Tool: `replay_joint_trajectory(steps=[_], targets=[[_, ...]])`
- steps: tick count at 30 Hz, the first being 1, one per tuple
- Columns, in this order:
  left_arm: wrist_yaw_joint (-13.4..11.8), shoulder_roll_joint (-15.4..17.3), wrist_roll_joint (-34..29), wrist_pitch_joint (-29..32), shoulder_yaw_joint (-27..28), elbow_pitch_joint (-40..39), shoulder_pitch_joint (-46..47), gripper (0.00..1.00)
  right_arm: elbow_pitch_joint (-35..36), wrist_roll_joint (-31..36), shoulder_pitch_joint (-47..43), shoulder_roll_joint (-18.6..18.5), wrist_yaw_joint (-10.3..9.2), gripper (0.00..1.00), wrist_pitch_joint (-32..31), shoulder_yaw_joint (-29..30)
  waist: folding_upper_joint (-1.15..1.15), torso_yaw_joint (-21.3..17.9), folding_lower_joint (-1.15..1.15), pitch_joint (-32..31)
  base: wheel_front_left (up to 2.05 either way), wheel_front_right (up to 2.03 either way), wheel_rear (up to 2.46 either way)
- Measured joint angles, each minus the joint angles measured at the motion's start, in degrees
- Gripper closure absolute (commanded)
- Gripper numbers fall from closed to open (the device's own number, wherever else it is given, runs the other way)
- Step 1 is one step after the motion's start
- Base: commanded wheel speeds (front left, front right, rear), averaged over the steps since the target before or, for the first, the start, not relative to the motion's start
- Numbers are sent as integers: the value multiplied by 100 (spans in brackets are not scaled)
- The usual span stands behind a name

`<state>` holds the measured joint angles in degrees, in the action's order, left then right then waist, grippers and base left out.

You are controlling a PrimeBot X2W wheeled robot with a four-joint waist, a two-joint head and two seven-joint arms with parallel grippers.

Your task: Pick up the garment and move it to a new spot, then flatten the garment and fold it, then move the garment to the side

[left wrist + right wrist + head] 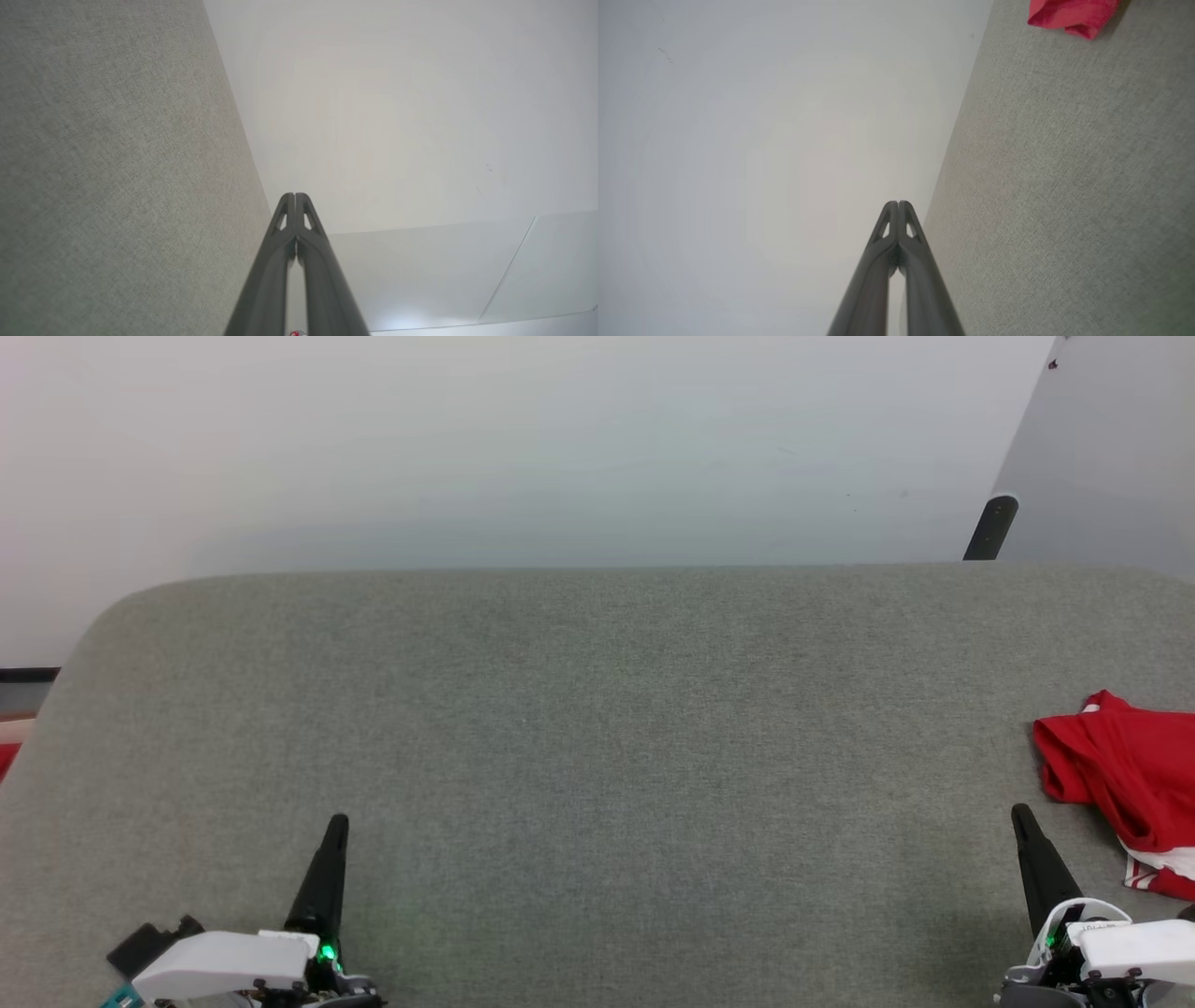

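Surface: grey-green woven cloth covered the worktop (597, 709), which had rounded far corners, and a pale wall (560, 448) stood behind it.
Left gripper: the left gripper (337, 823) sat over the near edge of the worktop, its two long dark fingers pressed together at the tips. Nothing was caught between them.
Left gripper, wrist view: the tips met in a single seam. Worktop cloth ran along their left and the plain wall lay to their right.
Right gripper: the right gripper (1020, 812) was likewise fully closed and had hold of nothing. Its fingers pointed away across the cloth.
Right gripper, wrist view: the joined tips lay along the line where the wall met the worktop.
Garment: the garment (1125, 770) lay in a crumpled red heap on the worktop, to the right of the right gripper and a little beyond its fingertips. It was near the gripper but not touching it, and the picture's edge cut it off.
Garment trim: a white-and-red striped hem showed at the heap's nearer end, beside the right gripper's white wrist housing.
Garment, right wrist view: a red fold lay far ahead and to the right of the closed tips.
Background: a dark post (991, 527) rose past the worktop's far edge, ahead of the right gripper and against a grey panel (1111, 448).
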<state>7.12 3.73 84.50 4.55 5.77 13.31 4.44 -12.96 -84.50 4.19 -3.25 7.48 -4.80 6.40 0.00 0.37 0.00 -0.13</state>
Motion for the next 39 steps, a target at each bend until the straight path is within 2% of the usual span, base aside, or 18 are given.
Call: replay_joint_trajectory(steps=[22, 39], targets=[[20, -87, 782, 200, 74, 77, 149, 100, -112, -778, 157, 27, 0, 100, -178, 15, 0, -37, 0, 31, 0, 0, 0], [20, -90, 781, 199, 75, 77, 154, 100, -113, -778, 203, 29, 0, 100, -178, 16, 0, -37, 0, 31, 0, 0, 0]])
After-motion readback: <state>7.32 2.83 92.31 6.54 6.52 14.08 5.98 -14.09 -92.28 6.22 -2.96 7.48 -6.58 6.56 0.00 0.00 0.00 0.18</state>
